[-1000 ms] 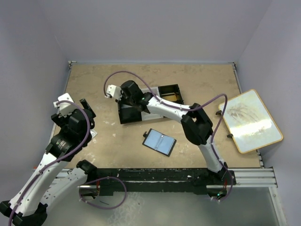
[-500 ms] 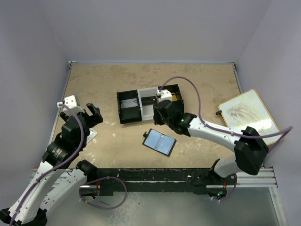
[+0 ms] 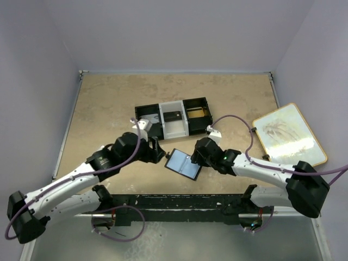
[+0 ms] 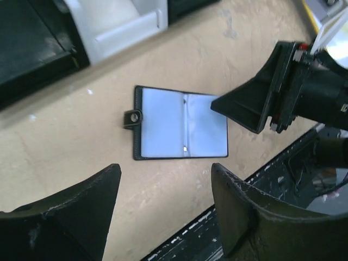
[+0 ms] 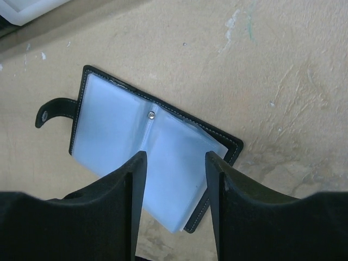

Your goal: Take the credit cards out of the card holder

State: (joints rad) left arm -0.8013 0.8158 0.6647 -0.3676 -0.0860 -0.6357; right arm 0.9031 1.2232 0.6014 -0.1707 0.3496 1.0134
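top external view shows a big tan desk (image 3: 109, 98). it carries everything, so both arms can reach it all.

a pale framed board (image 3: 288, 138) lies well to the right of the card holder (image 3: 184, 164), out of the way.

a long tray (image 3: 190, 103) with three boxes sits just behind the card holder. i think it is kept close so cards only have a short trip.

the left arm (image 3: 70, 182) leans in from the card holder's left and the right arm (image 3: 266, 168) from its right. that way one could pin it down while the other pulls.

the card holder lies open and flat, with its shiny blue sleeves facing up so they are easy to get at. the sleeves look empty to me.

the left end effector (image 4: 163, 179) hangs just left of the card holder. its fingers are spread wide and grip nothing.

the right end effector (image 5: 174, 163) hangs right over the card holder's right page. its fingers are apart and bare too, and i cannot tell if a tip touches the sleeve.

a gold credit card (image 3: 197, 112) lies in the tray's right box, behind the card holder. a dark credit card (image 3: 174, 116) lies in the white middle box. so the job looks nearly done.

a small snap strap (image 5: 51, 111) sticks out from the card holder's left edge, undone, which lets it lie open.
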